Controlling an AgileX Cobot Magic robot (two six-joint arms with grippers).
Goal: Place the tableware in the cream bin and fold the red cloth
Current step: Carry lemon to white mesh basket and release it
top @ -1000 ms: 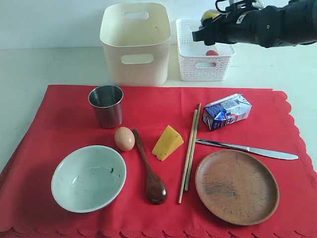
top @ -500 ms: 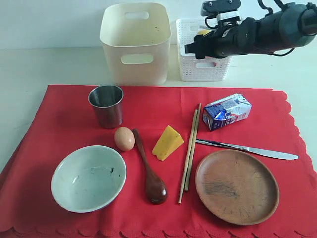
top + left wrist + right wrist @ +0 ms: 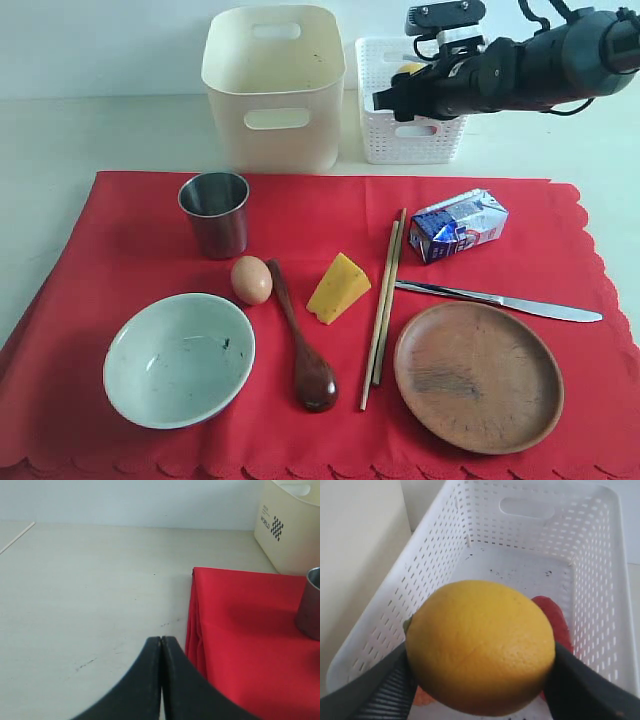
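On the red cloth [image 3: 120, 230] lie the steel cup [image 3: 214, 213], pale bowl [image 3: 179, 359], wooden spoon [image 3: 300, 340], chopsticks [image 3: 383, 300], knife [image 3: 500, 300] and brown plate [image 3: 478, 375]. The cream bin [image 3: 273, 85] stands behind the cloth. My right gripper [image 3: 395, 98] hangs over the white lattice basket [image 3: 415, 130], shut on a lemon [image 3: 480, 645] that fills the space between its fingers. My left gripper [image 3: 161, 640] is shut and empty, above bare table beside the cloth's edge [image 3: 195, 630], and does not show in the exterior view.
An egg [image 3: 251, 279], a cheese wedge [image 3: 338, 288] and a milk carton [image 3: 458, 225] also lie on the cloth among the tableware. A red sausage [image 3: 555, 620] lies in the basket under the lemon. The cup [image 3: 310, 605] and bin [image 3: 290, 530] show in the left wrist view.
My right arm has come down and to the left over the white basket with the lemon still in its grip. Nothing on the cloth has moved.
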